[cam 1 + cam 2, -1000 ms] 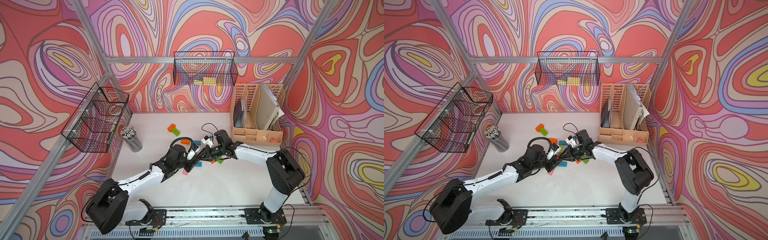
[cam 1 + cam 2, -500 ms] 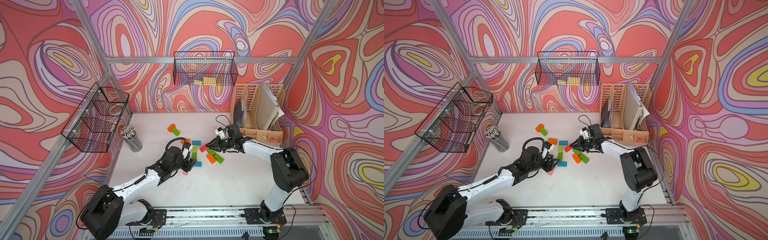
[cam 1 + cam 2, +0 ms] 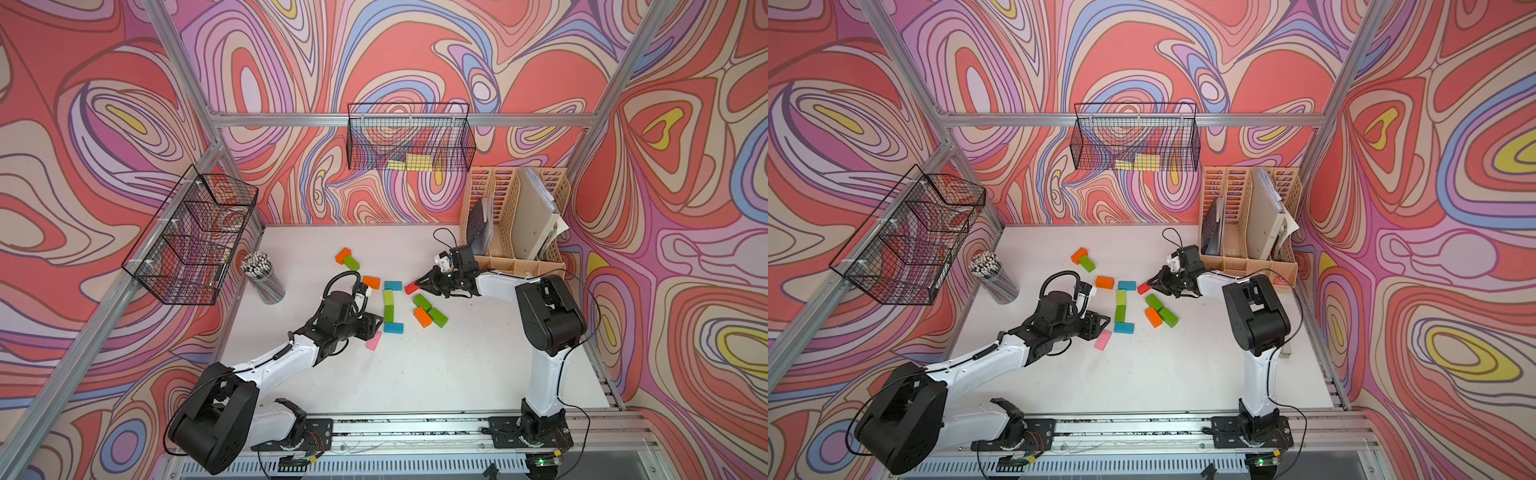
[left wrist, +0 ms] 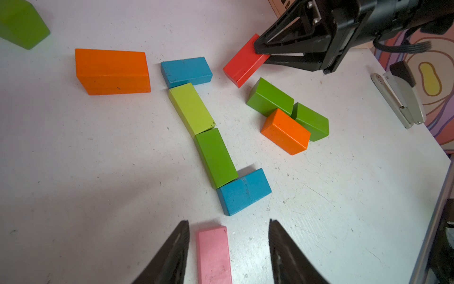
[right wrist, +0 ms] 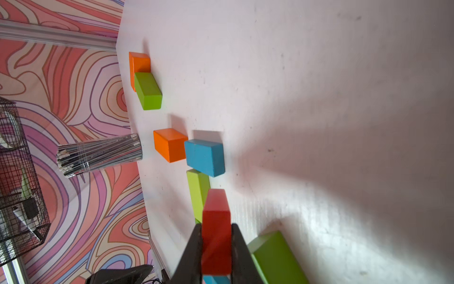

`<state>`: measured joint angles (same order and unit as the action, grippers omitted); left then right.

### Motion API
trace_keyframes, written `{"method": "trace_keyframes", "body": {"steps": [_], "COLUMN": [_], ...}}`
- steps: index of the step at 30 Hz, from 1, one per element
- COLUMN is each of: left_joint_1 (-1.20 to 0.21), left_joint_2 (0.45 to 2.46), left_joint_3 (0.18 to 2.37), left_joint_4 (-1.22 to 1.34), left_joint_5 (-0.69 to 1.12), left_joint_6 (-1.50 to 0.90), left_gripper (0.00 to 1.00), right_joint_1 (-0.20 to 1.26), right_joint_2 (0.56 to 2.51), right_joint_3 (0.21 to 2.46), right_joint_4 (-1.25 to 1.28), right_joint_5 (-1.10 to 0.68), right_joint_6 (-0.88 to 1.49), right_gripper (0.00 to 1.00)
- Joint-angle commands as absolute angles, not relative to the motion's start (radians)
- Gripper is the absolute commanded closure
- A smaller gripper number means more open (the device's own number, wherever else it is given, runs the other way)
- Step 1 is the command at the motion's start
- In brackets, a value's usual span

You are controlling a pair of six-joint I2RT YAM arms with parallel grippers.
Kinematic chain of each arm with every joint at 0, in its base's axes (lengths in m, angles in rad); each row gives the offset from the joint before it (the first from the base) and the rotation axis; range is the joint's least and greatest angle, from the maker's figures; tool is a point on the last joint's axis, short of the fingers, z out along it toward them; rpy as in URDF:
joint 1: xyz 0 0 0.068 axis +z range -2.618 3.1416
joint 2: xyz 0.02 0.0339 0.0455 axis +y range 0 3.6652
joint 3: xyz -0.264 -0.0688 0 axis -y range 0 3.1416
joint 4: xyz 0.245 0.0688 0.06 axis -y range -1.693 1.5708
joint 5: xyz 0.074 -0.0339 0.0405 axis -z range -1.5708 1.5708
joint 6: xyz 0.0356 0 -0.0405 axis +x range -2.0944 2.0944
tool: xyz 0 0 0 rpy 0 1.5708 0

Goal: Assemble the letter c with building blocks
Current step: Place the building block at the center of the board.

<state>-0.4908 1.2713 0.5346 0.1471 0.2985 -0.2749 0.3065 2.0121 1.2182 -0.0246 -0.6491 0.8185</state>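
Left end effector [image 4: 228, 221] back; smooth pink brick [image 4: 213, 253]

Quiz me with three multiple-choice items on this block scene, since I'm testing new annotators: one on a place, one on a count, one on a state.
1. Where does the pink block lie?
A. between the open fingers of the left gripper
B. in a wire basket
C. on top of a blue block

2. How many orange blocks lie on the table?
A. one
B. three
C. six

3. In what state is the right gripper?
A. open and empty
B. shut on the red block
C. shut on a green block

Answers:
1 A, the left wrist view shows it flat between the fingers, with a gap on either side.
2 B, both top views show three.
3 B, the right wrist view shows red clamped between its fingers.
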Motion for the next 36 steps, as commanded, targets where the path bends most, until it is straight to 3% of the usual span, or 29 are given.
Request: {"method": "trace_keyframes", "body": {"steps": [1,36], "left_joint_1": [-0.488,-0.488], "left_joint_2": [1.287,1.269], "left_joint_3": [0.528,0.525], "left_joint_4": [0.162,0.164], "left_joint_5": [0.316,0.301], "left_joint_6": [-0.287,-0.285], "left_gripper": [0.46,0.46], "right_joint_1": [0.298,0.298], "right_joint_2": [2.047,2.091], "right_joint_3": [1.248,1.235], "right_joint_4": [0.037,0.078], "right_joint_5": [-0.609,-0.563], "right_joint_6": [0.842,0.838], "right_gripper": [0.85,0.68]}}
